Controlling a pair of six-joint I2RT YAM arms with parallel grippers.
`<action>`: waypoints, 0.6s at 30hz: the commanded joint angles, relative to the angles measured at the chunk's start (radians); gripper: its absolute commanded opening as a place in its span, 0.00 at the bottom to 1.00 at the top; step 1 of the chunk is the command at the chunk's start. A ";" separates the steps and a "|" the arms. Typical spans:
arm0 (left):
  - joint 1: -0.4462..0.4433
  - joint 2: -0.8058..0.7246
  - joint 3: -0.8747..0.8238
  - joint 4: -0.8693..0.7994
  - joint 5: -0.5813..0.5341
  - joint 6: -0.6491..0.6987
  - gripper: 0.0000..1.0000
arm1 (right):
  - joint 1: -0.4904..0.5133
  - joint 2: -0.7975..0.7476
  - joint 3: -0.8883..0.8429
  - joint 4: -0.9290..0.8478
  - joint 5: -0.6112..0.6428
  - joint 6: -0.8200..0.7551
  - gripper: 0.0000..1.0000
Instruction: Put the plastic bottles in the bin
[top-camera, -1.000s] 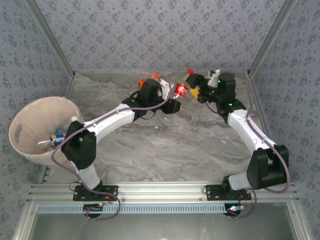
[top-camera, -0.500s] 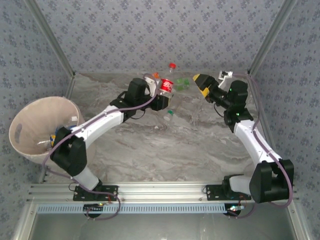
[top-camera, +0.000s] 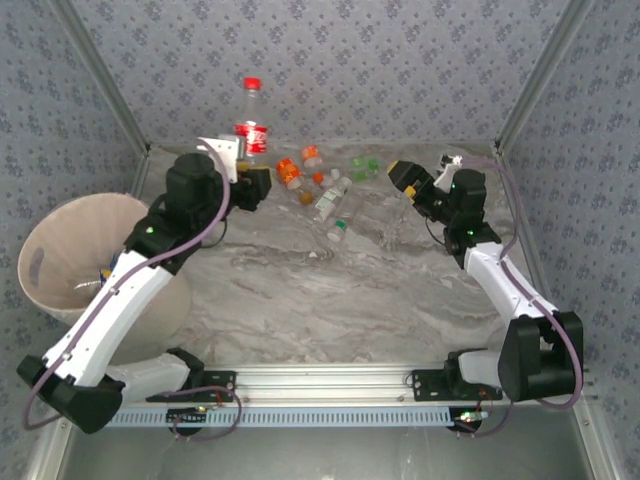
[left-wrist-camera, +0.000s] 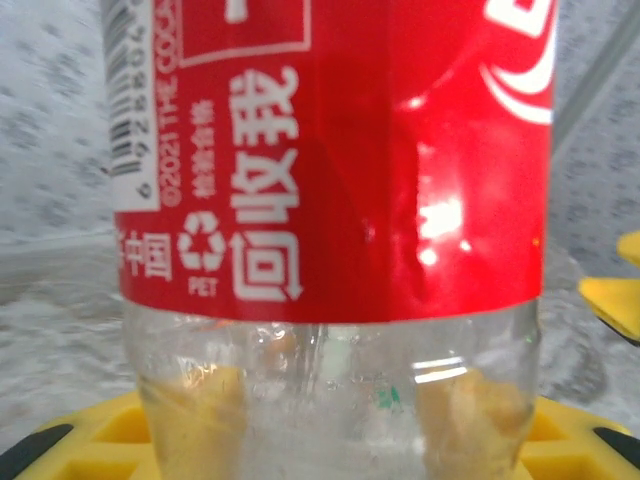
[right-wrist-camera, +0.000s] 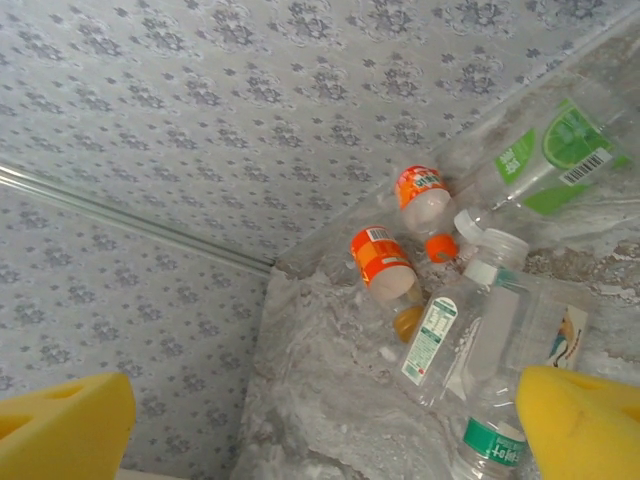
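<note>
Between the clamped left fingers (left-wrist-camera: 95, 440) stands the red-labelled bottle (left-wrist-camera: 340, 150); right fingers (right-wrist-camera: 60, 425) spread wide.

Your left gripper (top-camera: 250, 186) is raised at the far left of the bench (top-camera: 360, 290). Its fingers are clamped on the lower body of a red-labelled bottle (top-camera: 250, 135), which stands upright with its red cap on top, seen against the back wall. The bin (top-camera: 45, 250) sits at the bench's left edge, partly under your left arm, with a blue-marked bottle (top-camera: 103, 280) inside it. Loose bottles lie clustered at the far middle of the bench: two orange-labelled bottles (top-camera: 289, 171), a white-labelled bottle (top-camera: 331, 198), a green-capped bottle (top-camera: 341, 231) and a green-labelled bottle (top-camera: 364, 166). Your right gripper (top-camera: 418, 175) hovers just right of that cluster, fingers spread wide.
</note>
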 joint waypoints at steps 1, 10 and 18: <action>0.014 -0.057 0.070 -0.169 -0.188 0.069 0.47 | 0.017 0.021 0.064 -0.050 0.030 -0.053 1.00; 0.129 -0.162 0.148 -0.378 -0.557 0.106 0.46 | 0.049 0.058 0.115 -0.107 0.045 -0.093 1.00; 0.459 -0.175 0.143 -0.472 -0.463 0.076 0.46 | 0.063 0.080 0.143 -0.133 0.049 -0.110 1.00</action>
